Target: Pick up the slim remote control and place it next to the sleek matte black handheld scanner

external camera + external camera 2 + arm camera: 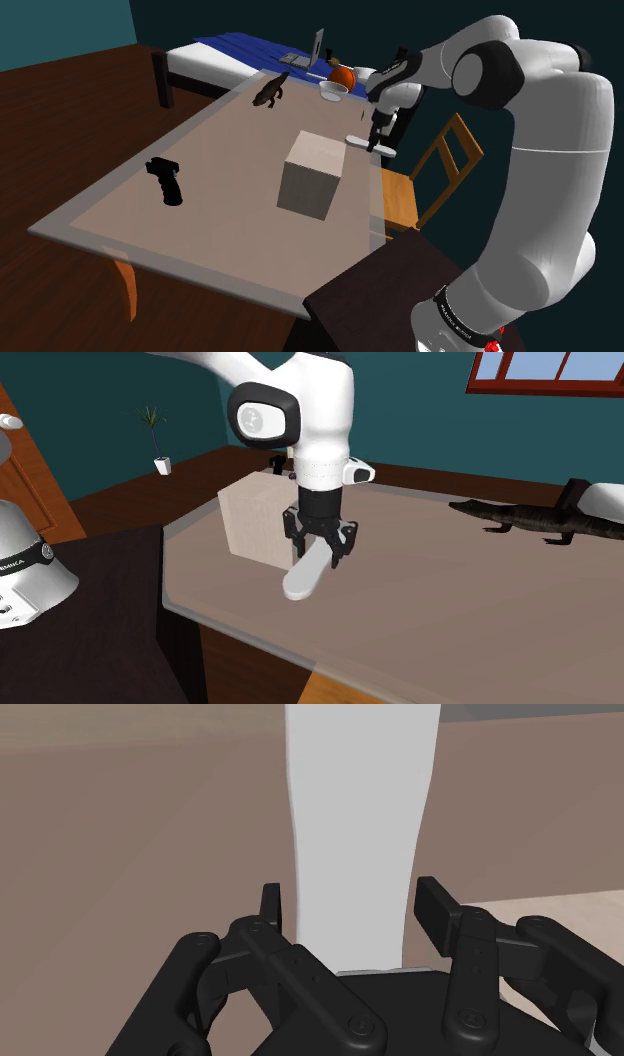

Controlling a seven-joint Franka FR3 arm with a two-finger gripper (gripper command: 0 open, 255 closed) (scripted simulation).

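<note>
The black gripper (320,555) is clamped on the white remote (303,580) over the table (450,622), near the pale box (255,517), well apart from the black scanner (166,181).

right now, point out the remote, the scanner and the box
remote (306,575): second exterior view, middle of its white body
scanner (168,186): shoulder view, its black grip
box (308,190): shoulder view, its front face

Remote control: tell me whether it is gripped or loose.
Gripped, it appears. In the wrist view the gripper has its black fingers closed against both long sides of the white remote control.
</note>
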